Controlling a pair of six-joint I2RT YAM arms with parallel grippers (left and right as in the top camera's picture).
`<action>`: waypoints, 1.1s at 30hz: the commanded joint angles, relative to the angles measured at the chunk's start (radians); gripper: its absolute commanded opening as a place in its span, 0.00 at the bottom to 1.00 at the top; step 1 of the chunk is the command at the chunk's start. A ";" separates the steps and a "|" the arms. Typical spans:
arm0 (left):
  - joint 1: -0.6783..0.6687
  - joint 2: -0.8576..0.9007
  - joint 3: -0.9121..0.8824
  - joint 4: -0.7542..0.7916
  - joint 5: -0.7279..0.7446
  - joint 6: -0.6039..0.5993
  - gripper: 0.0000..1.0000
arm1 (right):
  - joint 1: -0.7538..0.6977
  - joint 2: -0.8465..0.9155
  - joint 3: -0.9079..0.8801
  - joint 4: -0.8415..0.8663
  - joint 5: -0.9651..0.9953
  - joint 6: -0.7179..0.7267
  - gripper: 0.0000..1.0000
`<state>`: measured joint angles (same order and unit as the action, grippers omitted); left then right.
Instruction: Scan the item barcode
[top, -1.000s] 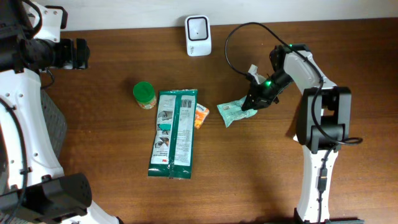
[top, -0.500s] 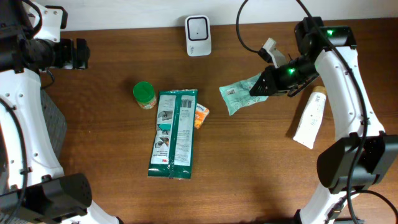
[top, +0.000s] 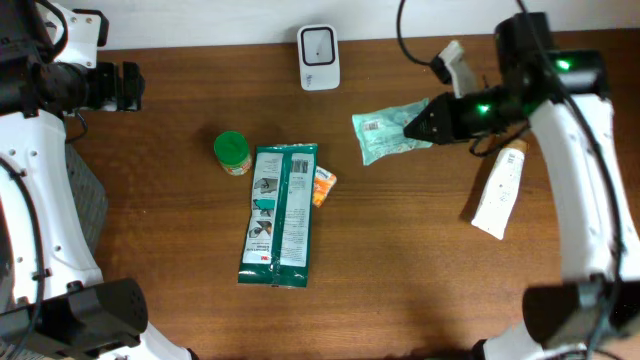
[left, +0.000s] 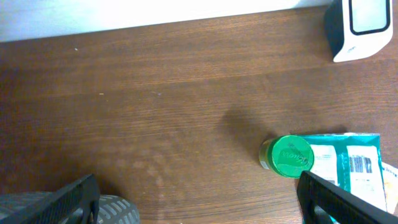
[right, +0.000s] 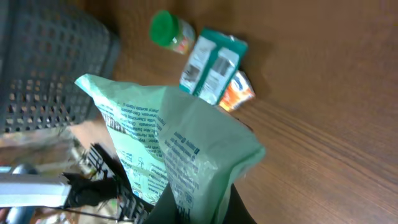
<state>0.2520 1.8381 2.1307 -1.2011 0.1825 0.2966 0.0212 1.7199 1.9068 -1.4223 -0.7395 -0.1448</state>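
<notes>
Four other items lie apart from the scanner (top: 318, 44): jar (top: 231, 152), long green packet (top: 281, 213) and orange sachet (top: 323, 184) below it, white tube (top: 498, 188) lower right. None blocks it. The crinkled pale-green pouch (top: 392, 130) sits just right of the scanner, pinched by the right gripper (top: 415, 127). The left gripper (left: 199, 202) is spread wide, empty. Overhead shows the barcode patch; the right wrist view shows only printed text.

No text legible. Light-green pouch (top: 385, 135): barcode label, blurred fine print. Teal package (top: 282, 212): barcode, unreadable print. Green jar lid (left: 290, 155): illegible script.
</notes>
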 joint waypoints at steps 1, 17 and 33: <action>0.002 -0.010 0.006 0.002 0.003 0.015 0.99 | 0.039 -0.113 0.010 0.048 0.008 0.100 0.04; 0.002 -0.010 0.006 0.002 0.003 0.015 0.99 | 0.463 0.296 0.010 0.991 1.282 0.037 0.04; 0.002 -0.010 0.006 0.002 0.003 0.015 0.99 | 0.460 0.740 0.010 1.777 1.373 -0.652 0.04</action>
<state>0.2520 1.8385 2.1307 -1.2011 0.1822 0.2966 0.4786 2.4554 1.9034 0.3389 0.6136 -0.7357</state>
